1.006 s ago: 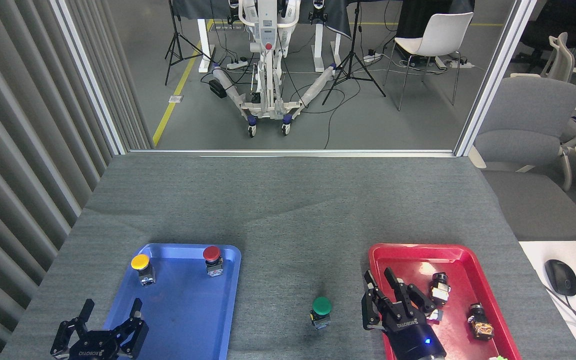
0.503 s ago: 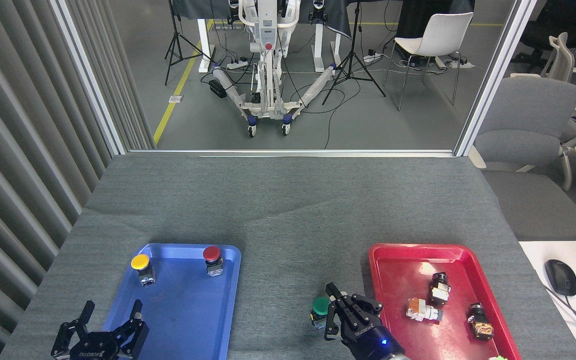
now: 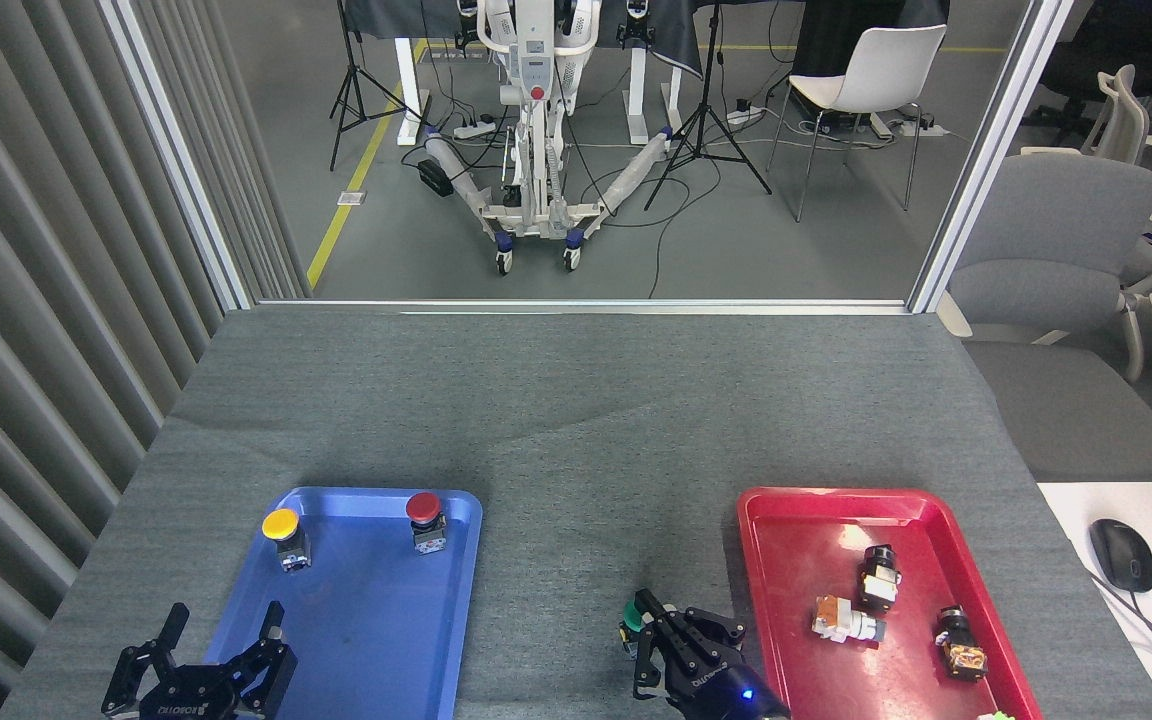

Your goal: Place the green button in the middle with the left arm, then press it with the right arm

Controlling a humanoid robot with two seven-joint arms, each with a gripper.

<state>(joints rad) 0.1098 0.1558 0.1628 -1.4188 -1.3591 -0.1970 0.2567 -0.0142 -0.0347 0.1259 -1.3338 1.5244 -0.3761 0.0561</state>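
The right gripper [image 3: 658,632], fingers bunched, is covering the green button [image 3: 632,612] at 6 o'clock; the left gripper [image 3: 204,640] is hanging open at 8.

Single head view: high behind table [image 3: 576,400], facing forward-down; near table edge cropped, room beyond.

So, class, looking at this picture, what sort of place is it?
Most likely a robotics lab or test workshop. A wheeled white robot stand with trailing cables sits on the floor beyond, tripods stand nearby, and office chairs flank the grey table.
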